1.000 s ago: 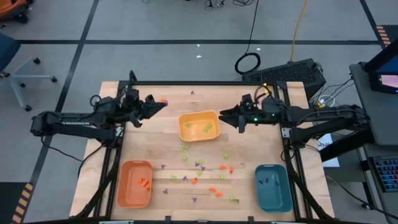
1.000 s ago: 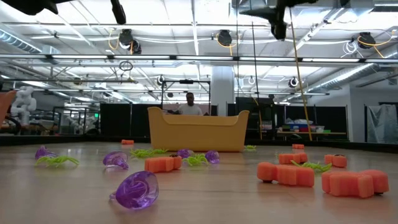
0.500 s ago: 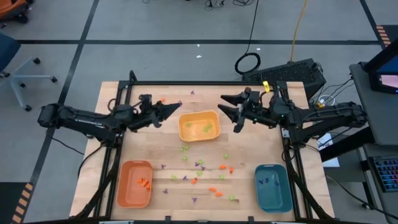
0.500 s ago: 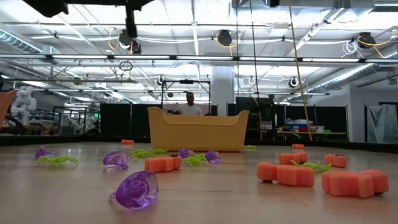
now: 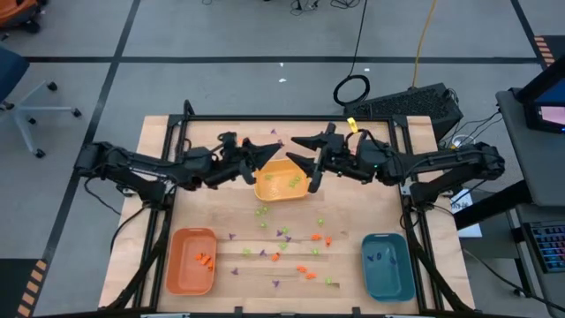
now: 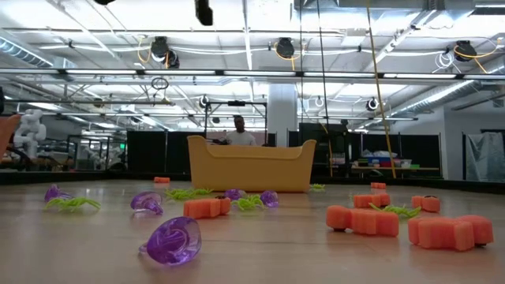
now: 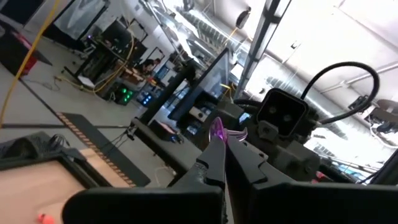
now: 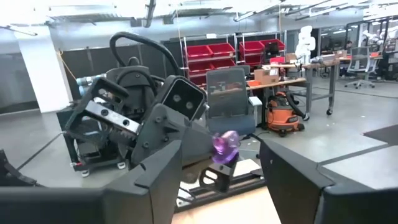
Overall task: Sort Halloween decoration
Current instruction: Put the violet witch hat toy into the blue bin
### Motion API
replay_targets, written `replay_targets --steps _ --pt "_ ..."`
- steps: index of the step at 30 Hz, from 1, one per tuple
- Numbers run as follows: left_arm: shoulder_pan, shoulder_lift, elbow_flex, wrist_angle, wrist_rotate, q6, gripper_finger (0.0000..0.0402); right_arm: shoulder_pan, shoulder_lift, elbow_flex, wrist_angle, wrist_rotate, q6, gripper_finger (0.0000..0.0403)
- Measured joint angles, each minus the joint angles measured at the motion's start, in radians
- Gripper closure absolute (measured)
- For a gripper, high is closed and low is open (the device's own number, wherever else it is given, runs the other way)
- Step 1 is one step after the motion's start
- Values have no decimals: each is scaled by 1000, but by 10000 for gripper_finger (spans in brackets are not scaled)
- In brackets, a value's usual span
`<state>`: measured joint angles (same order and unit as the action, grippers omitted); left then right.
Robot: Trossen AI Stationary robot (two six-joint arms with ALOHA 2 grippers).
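My left gripper (image 5: 262, 151) hangs above the far edge of the yellow tray (image 5: 282, 179) and is shut on a tiny purple decoration piece (image 7: 217, 129). My right gripper (image 5: 305, 162) faces it from the table's right, open; in the right wrist view its fingers (image 8: 160, 180) stand wide on either side of the purple piece (image 8: 225, 145) without touching it. Other orange, green and purple pieces (image 5: 282, 243) lie scattered on the table's middle. A few orange ones lie in the orange tray (image 5: 192, 261), green ones in the yellow tray. My left gripper pinches the purple piece between its two fingertips (image 7: 214, 155). The piece's upper part (image 7: 219, 126) sticks out beyond the tips. It is lifted clear of the table, and the fingers point roughly level toward the table's right.
The teal tray (image 5: 387, 265) sits at the near right, the orange tray at the near left. In the low view purple (image 6: 170, 239), orange (image 6: 363, 221) and green (image 6: 72, 203) pieces lie before the yellow tray (image 6: 251, 166). A person stands far behind the table.
Both arms have reached toward the table's middle. The left gripper travelled right and the right gripper left, until they face each other closely over the yellow tray's far edge. The pieces on the table have not moved.
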<state>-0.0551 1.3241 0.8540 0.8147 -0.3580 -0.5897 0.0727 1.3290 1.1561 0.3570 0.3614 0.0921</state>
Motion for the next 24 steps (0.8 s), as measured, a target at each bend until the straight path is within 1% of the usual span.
replay_targets --steps 4,9,13,17,24 --pt "0 38 56 1 -12 30 401 0 23 18 20 1 22 202" --pt "0 66 91 0 -19 51 401 0 28 19 20 7 50 202" --pt "0 66 94 -2 -30 80 401 2 27 20 31 63 50 205" --pt "0 66 94 -9 -63 83 401 2 22 19 37 63 50 226" --pt "0 66 94 -17 -67 99 401 2 22 19 36 57 51 279"
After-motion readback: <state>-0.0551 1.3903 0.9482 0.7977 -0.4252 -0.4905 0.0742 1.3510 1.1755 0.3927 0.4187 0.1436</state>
